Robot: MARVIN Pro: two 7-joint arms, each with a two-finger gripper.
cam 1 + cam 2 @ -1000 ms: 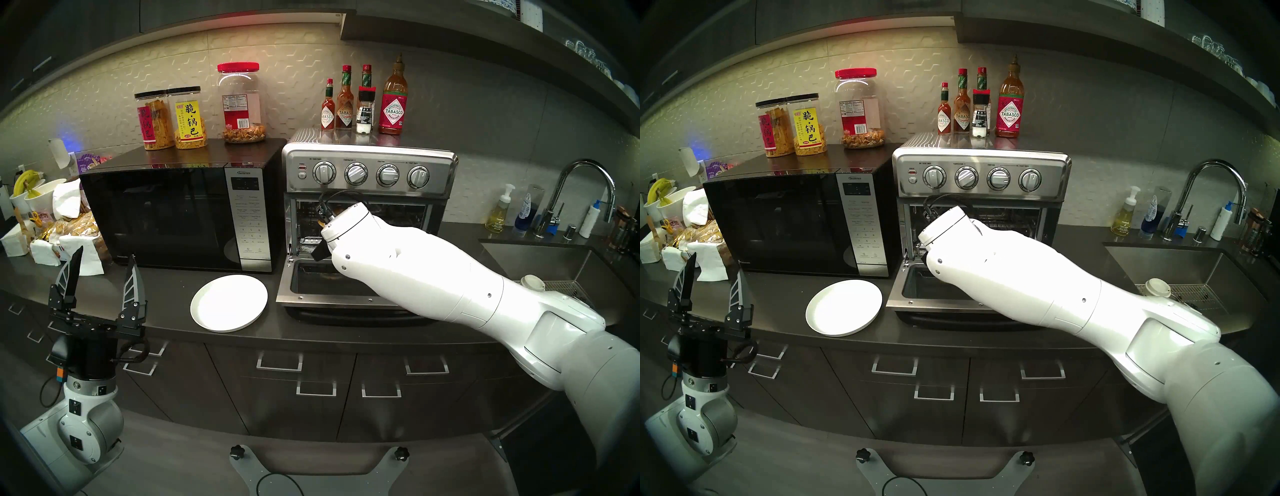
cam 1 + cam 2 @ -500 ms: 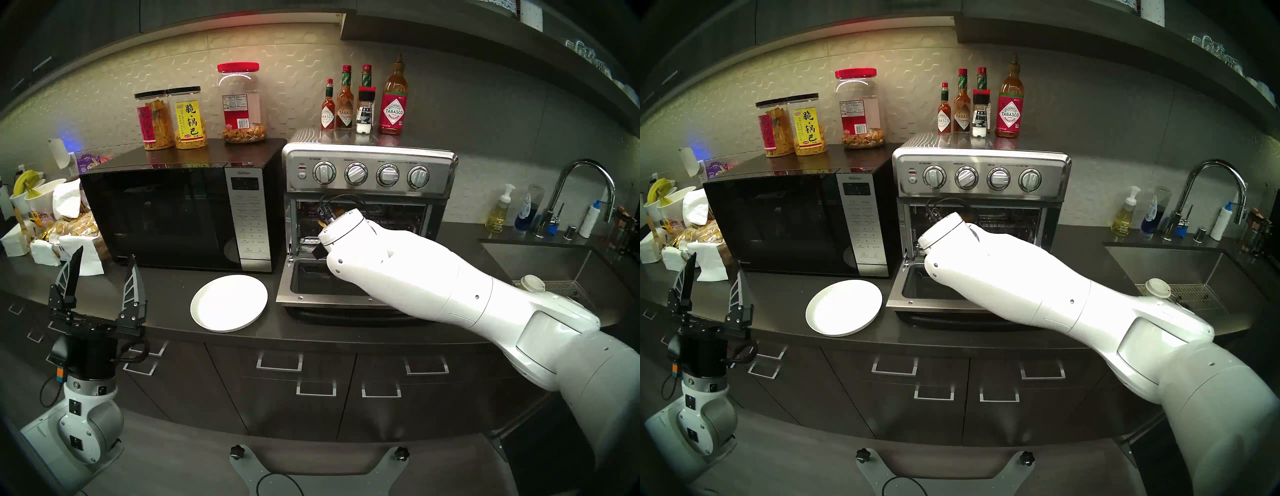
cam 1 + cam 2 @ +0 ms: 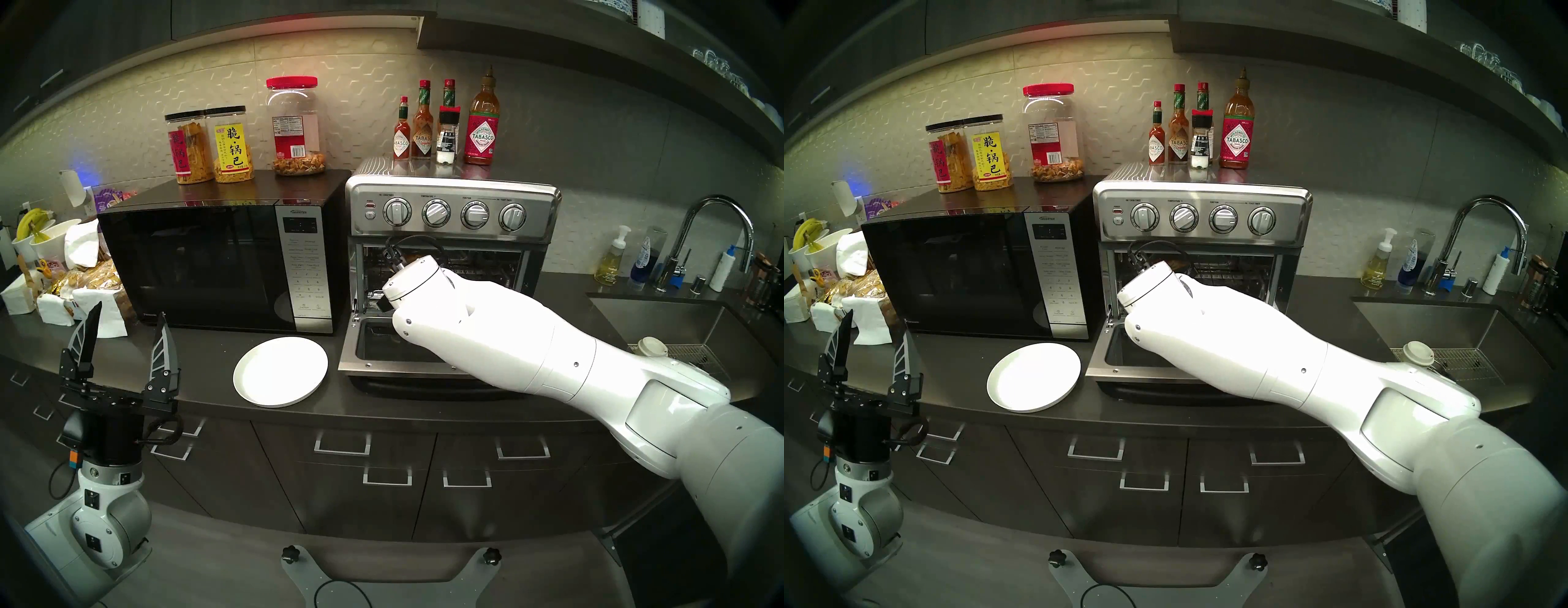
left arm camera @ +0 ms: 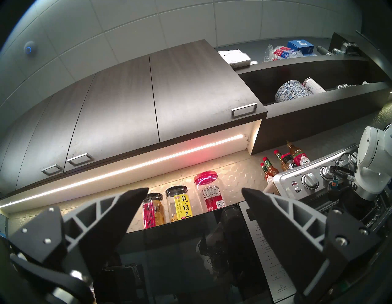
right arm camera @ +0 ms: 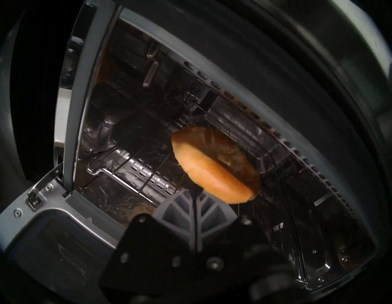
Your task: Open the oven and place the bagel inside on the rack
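Bagel: the bagel hangs inside the oven cavity, tilted, golden crust toward the wrist camera; its near edge is pinched at the tips of the right tool.
Right tool: its two fingers are pressed together, clamped on the bagel's rim; in the head views it is hidden behind the right arm's white wrist.
Rack: the rack is a thin wire grid spanning the cavity, below and behind the bagel; whether the bagel touches it I cannot tell.
Oven: the oven stands on the counter with its door folded down flat; the right arm reaches in over the door.
Plate: a white plate lies on the counter just beside the door's left corner.
Microwave: a black microwave stands directly left of the oven.
Left tool: the left tool is raised at the counter's left end, fingers spread apart, holding nothing.
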